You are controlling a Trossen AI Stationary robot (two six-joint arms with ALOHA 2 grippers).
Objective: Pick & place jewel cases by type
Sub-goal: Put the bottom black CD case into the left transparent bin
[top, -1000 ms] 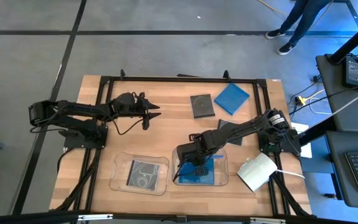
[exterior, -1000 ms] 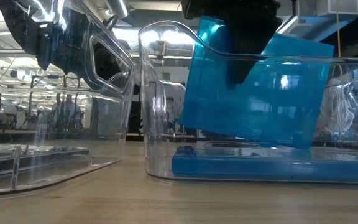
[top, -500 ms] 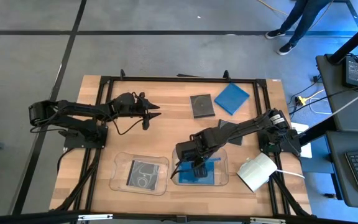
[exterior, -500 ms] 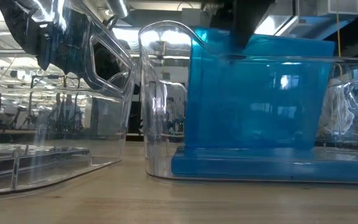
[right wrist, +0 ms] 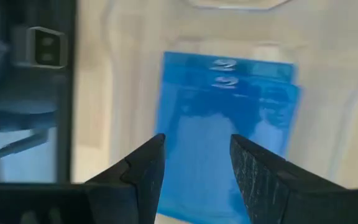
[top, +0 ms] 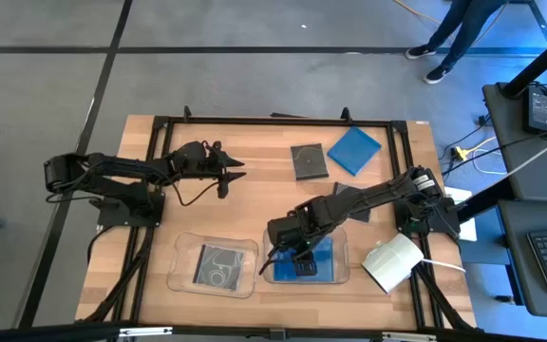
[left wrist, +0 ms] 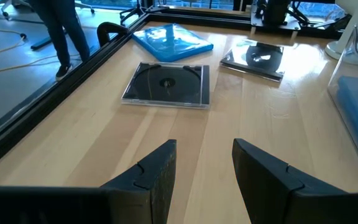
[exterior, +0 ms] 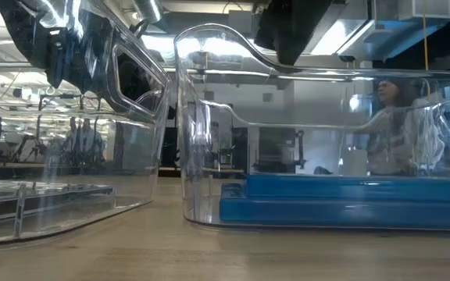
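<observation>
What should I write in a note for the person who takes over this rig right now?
Right gripper: open, empty, above the right clear tray, where two blue cases lie stacked flat.
Left gripper: open, empty, waiting over bare table on the left.
Left clear tray: holds one black case.
Left to sort: one blue case and one black case at the far side, another black case beside the right arm.

Grey floor (top: 254,76) with dark seams surrounds the wooden table (top: 254,199); desks (top: 539,190) stand beside it.
</observation>
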